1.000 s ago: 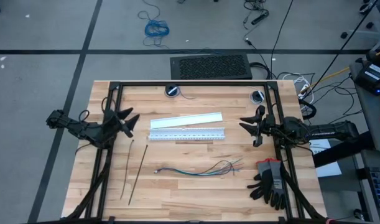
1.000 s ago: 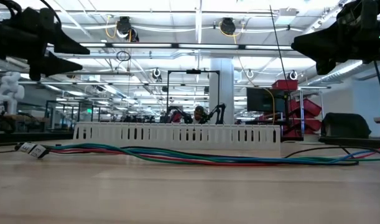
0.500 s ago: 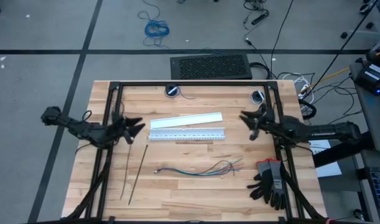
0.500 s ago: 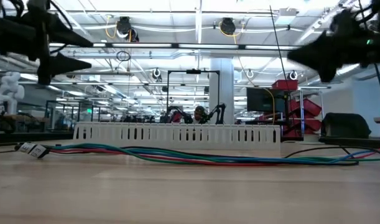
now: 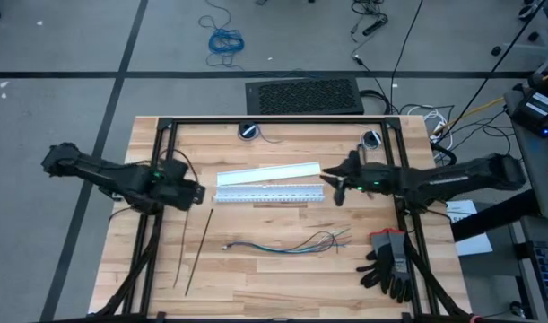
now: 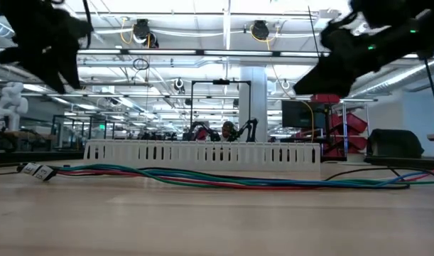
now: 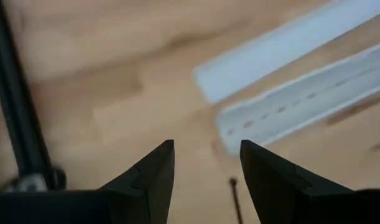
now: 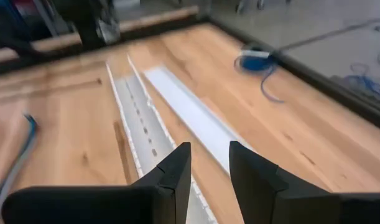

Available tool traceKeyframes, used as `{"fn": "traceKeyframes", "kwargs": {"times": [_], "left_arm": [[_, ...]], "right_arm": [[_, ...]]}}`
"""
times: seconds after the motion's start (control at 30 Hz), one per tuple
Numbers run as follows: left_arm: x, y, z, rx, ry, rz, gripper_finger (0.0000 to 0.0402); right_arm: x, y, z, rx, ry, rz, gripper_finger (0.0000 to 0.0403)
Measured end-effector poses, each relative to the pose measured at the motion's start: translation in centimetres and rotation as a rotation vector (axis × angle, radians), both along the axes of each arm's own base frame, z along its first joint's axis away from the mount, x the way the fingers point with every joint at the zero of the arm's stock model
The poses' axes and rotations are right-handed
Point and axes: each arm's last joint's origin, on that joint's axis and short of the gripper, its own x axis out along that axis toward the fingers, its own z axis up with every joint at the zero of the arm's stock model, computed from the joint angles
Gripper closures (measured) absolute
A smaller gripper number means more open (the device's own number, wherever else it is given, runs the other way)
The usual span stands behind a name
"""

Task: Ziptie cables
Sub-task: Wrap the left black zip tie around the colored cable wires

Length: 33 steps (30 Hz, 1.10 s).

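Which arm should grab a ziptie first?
Left, probably. The left gripper, open and empty, hovers well above the table, near the thin black plastic zipties; the right gripper hovers past the white slotted strip, farther away.

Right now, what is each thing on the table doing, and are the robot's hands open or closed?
Left hand: open, empty, above the table.
Right hand: open, empty, over the white strip's end.
Wires: loose, untied.
Zip ties: flat, unused.
White strip: flat.
Gloves: lying flat.

Both arms reach inward; left end effector and right end effector apparently held slightly parted, empty.
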Motion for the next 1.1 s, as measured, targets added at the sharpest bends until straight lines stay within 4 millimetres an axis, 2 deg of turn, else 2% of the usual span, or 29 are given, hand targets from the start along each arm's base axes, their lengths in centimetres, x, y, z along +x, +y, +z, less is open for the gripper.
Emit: {"fn": "traceKeyframes", "kwargs": {"times": [0.13,0.23,0.4,0.53,0.7,0.8,1.1], "left_arm": [[1.4,-0.9,-3.5,-0.217,0.047,0.014,0.0222],[1.7,-1.5,-4.4,-0.22,-0.002,0.025,0.0222],[0.5,-1.6,-4.8,-0.15,0.093,0.084,0.0222],[0.1,-2.0,-5.8,-0.187,0.105,0.114,0.0222],[-0.1,-2.3,-8.9,-0.298,0.131,0.175,0.0222],[-0.7,-2.3,-10.3,-0.31,0.209,0.245,0.0222],[-0.2,-2.4,-11.2,-0.274,0.242,0.249,0.0226]], "right_arm": [[2.5,0.0,0.1,-0.044,0.022,0.043,0.0303],[3.2,0.1,-0.1,-0.054,-0.007,0.107,0.0303],[3.2,0.2,-0.9,-0.025,0.056,0.124,0.0303],[3.0,0.2,-1.4,0.002,0.103,0.116,0.0303],[3.0,1.0,-1.5,0.015,0.104,0.144,0.0303],[3.0,1.7,-1.5,0.023,0.103,0.169,0.0303],[2.9,2.8,-1.6,0.005,0.118,0.171,0.0303]]}}
